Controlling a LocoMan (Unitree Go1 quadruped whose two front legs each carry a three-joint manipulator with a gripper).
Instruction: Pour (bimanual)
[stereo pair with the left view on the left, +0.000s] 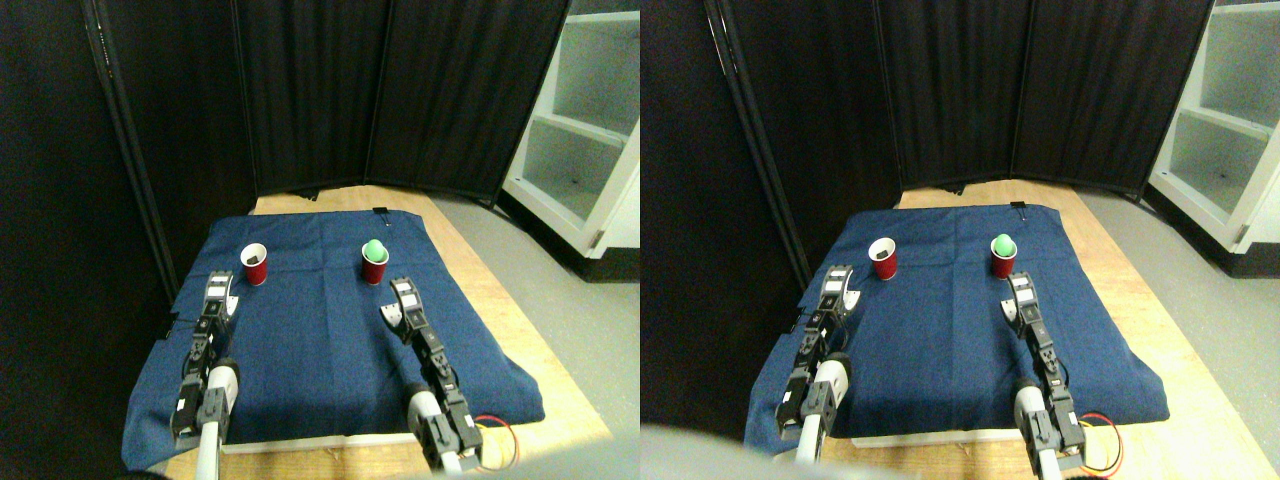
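Although both arms reach forward over the blue cloth (320, 340), nothing looks poured yet. The left gripper (218, 292) sits near the cloth's left edge, just short of the empty red cup (255, 265), and holds nothing; the right gripper (400, 298) hangs just before the second red cup (375, 268), also empty-handed. Its jaws look parted, though I cannot tell for either. The green ball (375, 249) rests in that cup toward the far edge; grasping, lifting and tipping all remain.
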